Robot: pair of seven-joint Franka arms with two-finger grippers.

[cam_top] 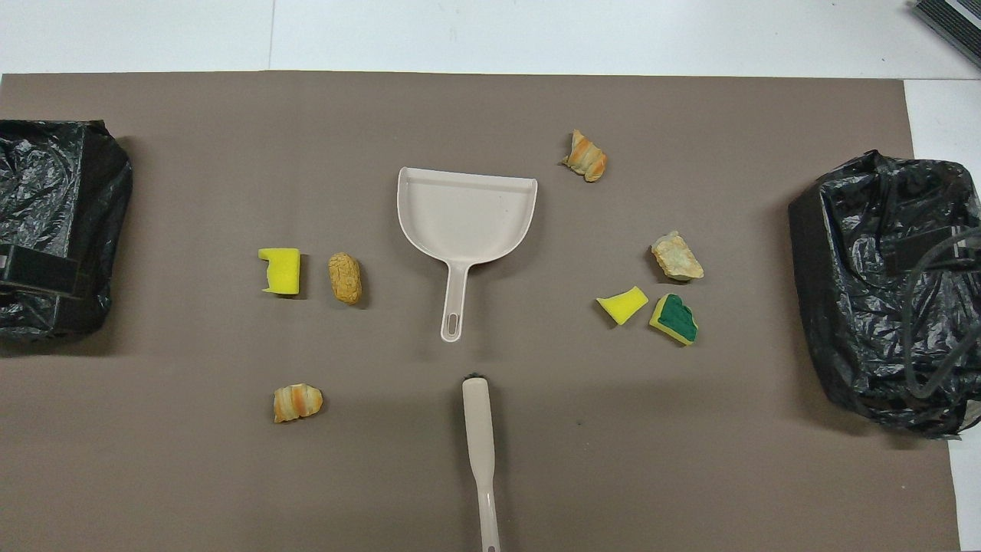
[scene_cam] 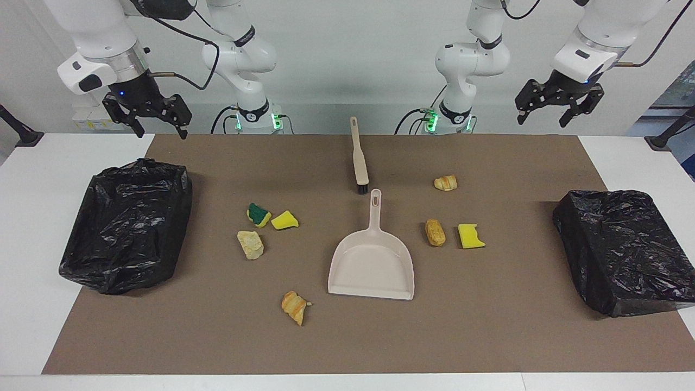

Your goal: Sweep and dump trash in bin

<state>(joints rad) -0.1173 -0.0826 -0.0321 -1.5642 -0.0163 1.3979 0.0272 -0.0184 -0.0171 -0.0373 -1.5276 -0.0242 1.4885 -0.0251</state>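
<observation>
Your trash lot counts seven scraps, all loose on the brown mat [scene_cam: 488, 336], listed here by clock bearing from the dustpan [scene_cam: 371, 264] as you see it in the facing view. At 10 o'clock lies a cluster of three: the green-topped sponge piece [scene_cam: 258, 214] touching or just beside a yellow sponge wedge [scene_cam: 284, 220], with a pale bread lump [scene_cam: 250, 244] near them, farther from the robots. At 8 o'clock, a striped croissant lump [scene_cam: 294, 307], the scrap farthest from the robots. At 2 o'clock, a brown bread roll [scene_cam: 435, 232] just beside a notched yellow sponge piece [scene_cam: 470, 236]. At 1 o'clock, nearer the robots, a small croissant piece [scene_cam: 446, 182]. You find the beige dustpan mid-mat, empty, its handle pointing at 12 o'clock toward the robots. The brush [scene_cam: 358, 157] lies in line with it, bristle end close to the pan's handle tip but apart from it. One bin lined with a black bag [scene_cam: 126, 222] stands at 9 o'clock, at the right arm's end; a second black-bagged bin [scene_cam: 624, 250] at 3 o'clock, at the left arm's end. Your right gripper [scene_cam: 157, 124] hangs in the air above its bin, jaws spread, holding nothing. Your left gripper [scene_cam: 543, 111] hangs high over the bin at its own end, jaws spread, also without a load.
</observation>
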